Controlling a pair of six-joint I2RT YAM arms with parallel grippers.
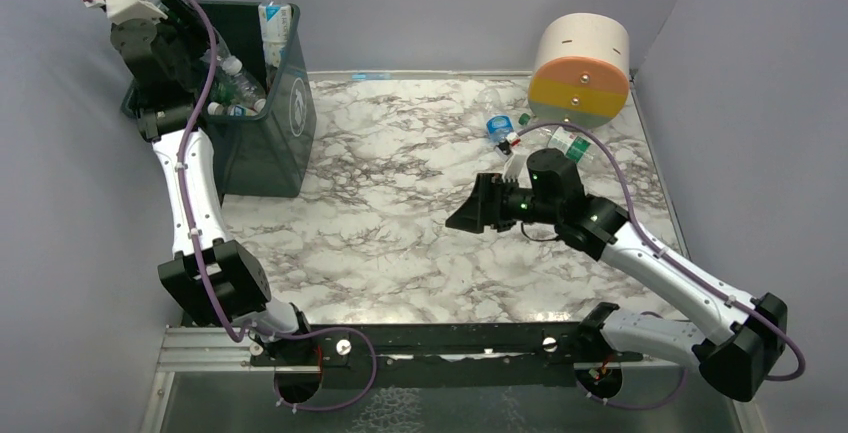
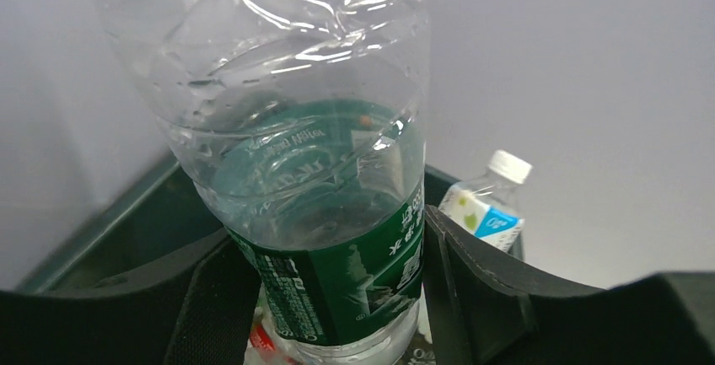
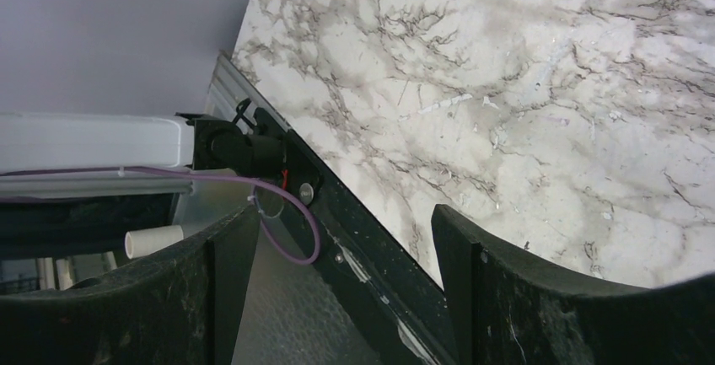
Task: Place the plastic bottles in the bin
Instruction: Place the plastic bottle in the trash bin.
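Observation:
My left gripper [image 1: 172,15] is raised over the dark green bin [image 1: 290,113] at the back left. In the left wrist view it [image 2: 329,297] is shut on a clear plastic bottle with a green label [image 2: 329,238]; the bin's rim [image 2: 93,230] lies below. A white-capped bottle [image 1: 273,21] stands upright at the bin's far side and also shows in the left wrist view [image 2: 493,205]. More bottles [image 1: 235,81] lie inside the bin. Two bottles [image 1: 500,129] [image 1: 572,141] lie on the table by the cylinder. My right gripper [image 1: 478,205] is open and empty over the table [image 3: 337,289].
A big cream, orange and yellow cylinder [image 1: 580,68] lies at the back right, close to the loose bottles. The marble tabletop [image 1: 400,183] is walled by grey panels. The black front rail [image 3: 354,230] and a purple cable [image 3: 295,213] show in the right wrist view.

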